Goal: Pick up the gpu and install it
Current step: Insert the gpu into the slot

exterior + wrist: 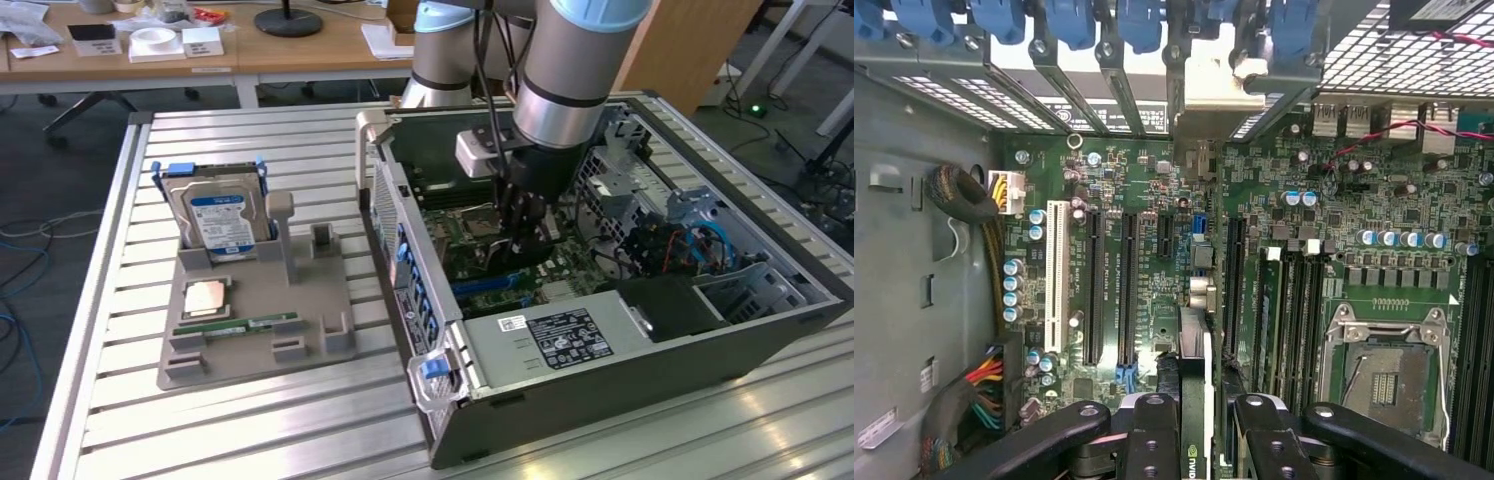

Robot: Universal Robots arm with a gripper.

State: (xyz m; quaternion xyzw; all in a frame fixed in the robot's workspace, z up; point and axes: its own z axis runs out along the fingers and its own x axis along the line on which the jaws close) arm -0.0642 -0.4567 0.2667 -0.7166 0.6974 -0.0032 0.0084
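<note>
Exterior view: gripper [523, 240] was seen mid-frame inside the case [641, 395], clamped narrowly on the gpu [1194, 350], held edge-on above the slots [1126, 290]. If misaligned, the card could be jammed or its contacts scraped.

Inside the case [641, 392], over the motherboard [1146, 172]: the gpu [1194, 362]. On the exterior view's left, in a holder [254, 345]: the hard drive [220, 218].

A silver table [200, 420] with long grooves stands on a grey floor [60, 165]. Behind it are brown wooden desks [267, 55] with white boxes [200, 45] and a round black stand [288, 20]. Thin cables [27, 230] lie on the floor beside it.
</note>
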